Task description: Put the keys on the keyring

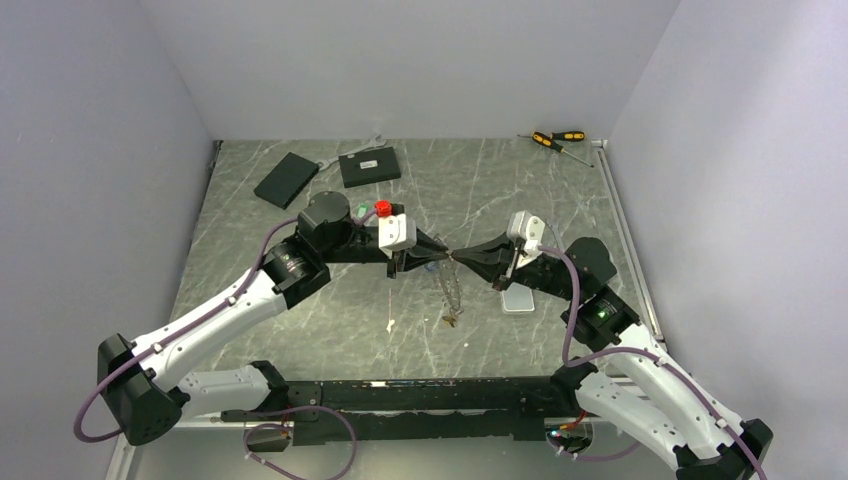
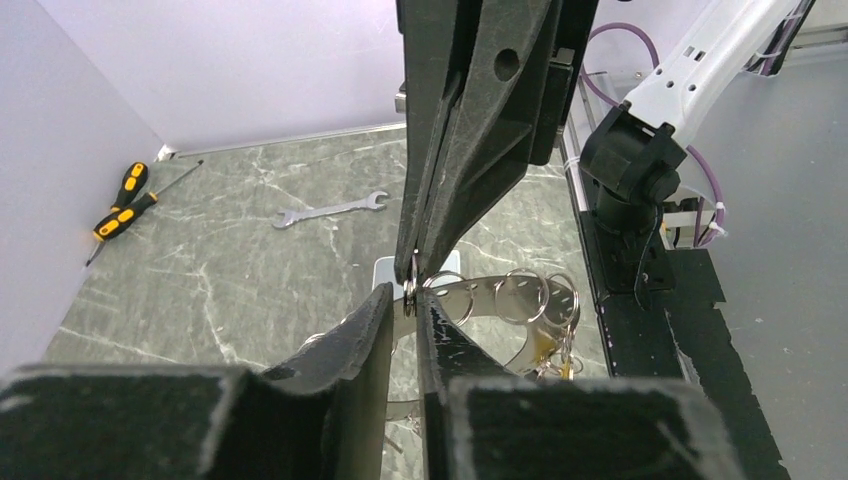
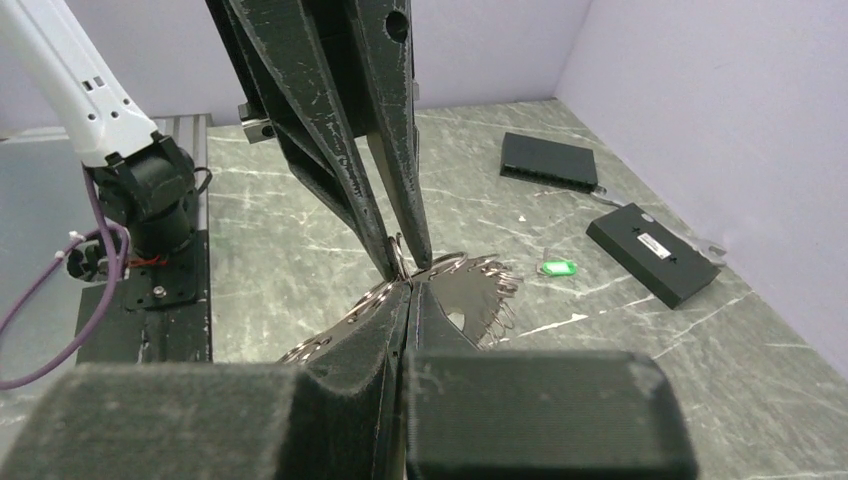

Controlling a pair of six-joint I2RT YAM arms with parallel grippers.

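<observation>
The left hand [image 1: 444, 256] stands barely parted astride the rim of the keyring [image 1: 452, 288]; whether it grips, I cannot tell. The grey metal ring, bristling with small loops, hangs mid-worktop [image 1: 330, 320]. The right hand [image 1: 464, 257] pinches it tight.

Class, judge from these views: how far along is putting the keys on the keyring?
Done: small rings and a yellow tag already hang from the keyring. In hand: the right tool pinches the keyring's rim, and the left tool flanks the same spot, jaws narrow. To do: a green-tagged key lies loose on the table.
</observation>
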